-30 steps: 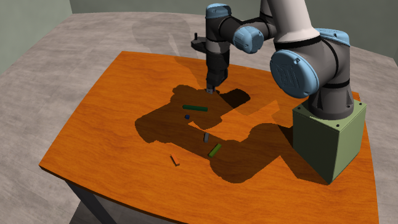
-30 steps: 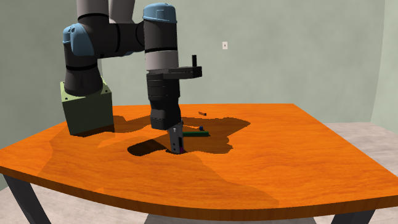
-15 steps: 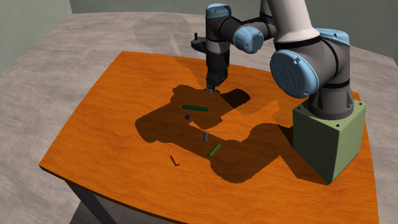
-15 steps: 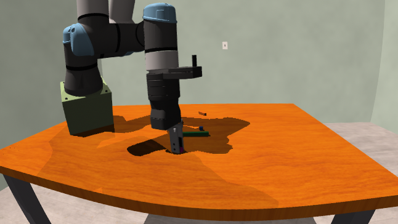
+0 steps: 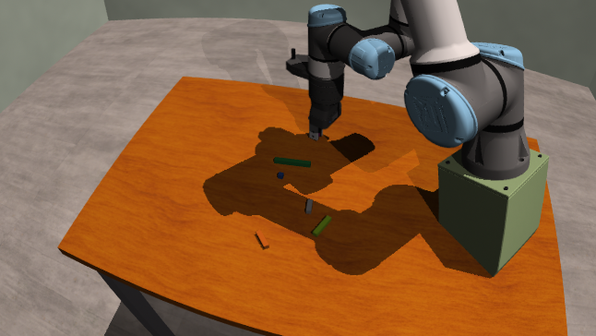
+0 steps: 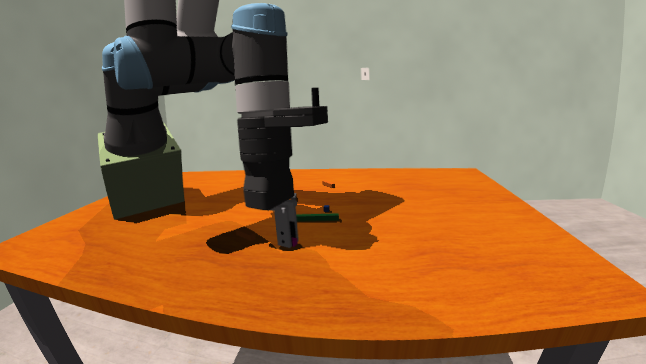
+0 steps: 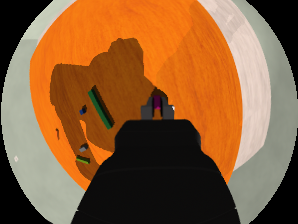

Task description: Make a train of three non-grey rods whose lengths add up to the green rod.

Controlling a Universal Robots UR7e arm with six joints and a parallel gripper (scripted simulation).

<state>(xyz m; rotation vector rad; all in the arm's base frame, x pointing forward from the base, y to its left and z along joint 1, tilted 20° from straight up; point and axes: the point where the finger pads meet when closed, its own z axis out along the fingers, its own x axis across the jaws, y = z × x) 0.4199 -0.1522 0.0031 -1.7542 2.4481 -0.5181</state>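
Orange wooden table (image 5: 152, 194); green rod (image 5: 292, 162), lime rod (image 5: 321, 225), grey rod (image 5: 309, 206)
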